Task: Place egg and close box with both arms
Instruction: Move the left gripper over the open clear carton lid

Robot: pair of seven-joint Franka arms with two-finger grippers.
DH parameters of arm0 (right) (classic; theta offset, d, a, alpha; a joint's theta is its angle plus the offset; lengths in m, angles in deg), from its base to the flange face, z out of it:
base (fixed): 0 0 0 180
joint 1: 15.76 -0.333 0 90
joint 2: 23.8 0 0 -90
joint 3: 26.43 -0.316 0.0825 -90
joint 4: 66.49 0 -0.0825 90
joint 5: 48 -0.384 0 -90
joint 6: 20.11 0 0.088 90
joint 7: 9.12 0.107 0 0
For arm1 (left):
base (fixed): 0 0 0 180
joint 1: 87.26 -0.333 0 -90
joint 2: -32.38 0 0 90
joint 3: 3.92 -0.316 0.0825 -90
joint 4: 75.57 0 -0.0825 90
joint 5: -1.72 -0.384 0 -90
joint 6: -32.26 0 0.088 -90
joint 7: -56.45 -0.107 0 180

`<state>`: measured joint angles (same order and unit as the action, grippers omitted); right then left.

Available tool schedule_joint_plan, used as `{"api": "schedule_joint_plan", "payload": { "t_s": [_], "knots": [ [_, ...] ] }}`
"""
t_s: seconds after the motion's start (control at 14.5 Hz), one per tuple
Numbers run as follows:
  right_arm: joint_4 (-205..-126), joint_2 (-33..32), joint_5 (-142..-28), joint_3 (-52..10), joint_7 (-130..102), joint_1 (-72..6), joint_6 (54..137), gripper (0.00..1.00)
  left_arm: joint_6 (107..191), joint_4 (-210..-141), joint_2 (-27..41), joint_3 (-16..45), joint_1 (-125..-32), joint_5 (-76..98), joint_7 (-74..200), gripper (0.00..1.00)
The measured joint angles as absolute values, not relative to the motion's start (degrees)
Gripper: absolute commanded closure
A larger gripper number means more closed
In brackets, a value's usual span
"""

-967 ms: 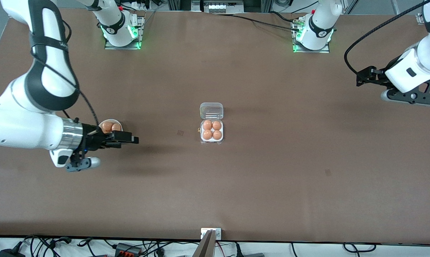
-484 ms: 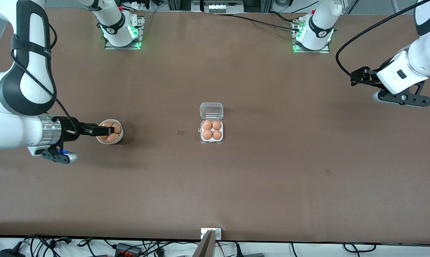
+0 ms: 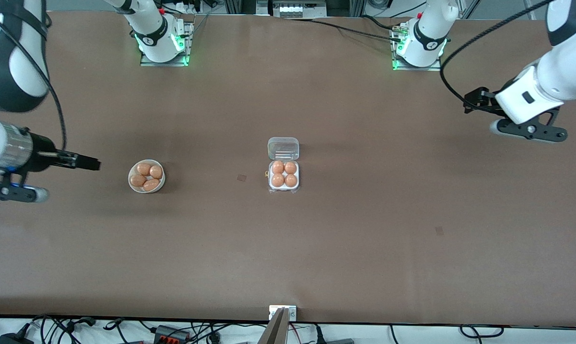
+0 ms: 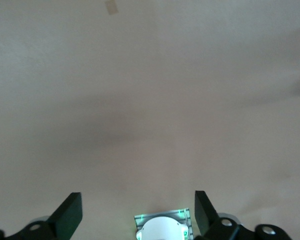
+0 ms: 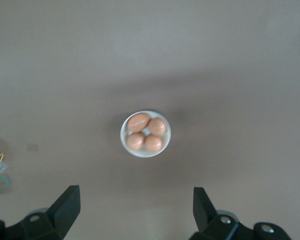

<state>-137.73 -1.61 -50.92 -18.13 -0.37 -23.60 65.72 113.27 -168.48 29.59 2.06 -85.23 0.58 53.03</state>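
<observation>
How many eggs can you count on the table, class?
8: four eggs fill the open box mid-table; four more lie in the white bowl toward the right arm's end.

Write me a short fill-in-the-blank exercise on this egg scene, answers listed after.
1. The box holds ____ eggs.
2. Its clear lid stands ____.
3. The other four eggs lie in a round white ____, toward the right arm's end of the table.
4. The right pincer and the left pincer both hold ____.

Missing words: four; open; bowl; nothing
</observation>
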Motion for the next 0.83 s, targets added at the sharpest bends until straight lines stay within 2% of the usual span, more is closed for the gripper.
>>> {"api": "schedule_joint_plan", "payload": {
  "t_s": [0.07,0.14,0.28,0.41,0.55,0.62,0.83],
  "knots": [
    [-137.78,-2.52,-48.97,-20.49,-0.49,-20.80,66.93,0.00,112.64,-168.53,29.53,2.10,-83.92,0.58,53.08,0.26],
    [-137.91,-3.18,-48.03,-21.90,-1.13,-18.43,67.77,0.00,112.47,-168.68,29.35,2.14,-82.21,0.60,53.61,0.51],
    [-138.61,-4.04,-47.86,-22.70,-3.53,-15.56,68.43,0.00,112.67,-168.74,28.26,2.26,-78.11,0.63,57.49,0.74],
    [-139.24,-4.18,-47.86,-22.75,-4.69,-15.03,68.51,0.00,112.76,-168.78,26.53,2.52,-74.41,1.78,62.48,0.84],
    [-140.76,-4.68,-47.83,-23.24,-6.14,-15.06,69.45,0.00,112.96,-168.79,24.99,2.81,-71.46,4.85,68.84,0.89],
    [-142.45,-5.55,-47.80,-23.45,-7.09,-15.08,70.88,0.00,113.05,-168.79,24.52,3.07,-69.99,6.32,72.31,0.96],
    [-151.43,-10.62,-47.76,-23.60,-7.87,-15.10,77.80,0.00,114.09,-168.79,23.92,4.25,-63.87,8.13,81.52,0.99]
  ]
}}
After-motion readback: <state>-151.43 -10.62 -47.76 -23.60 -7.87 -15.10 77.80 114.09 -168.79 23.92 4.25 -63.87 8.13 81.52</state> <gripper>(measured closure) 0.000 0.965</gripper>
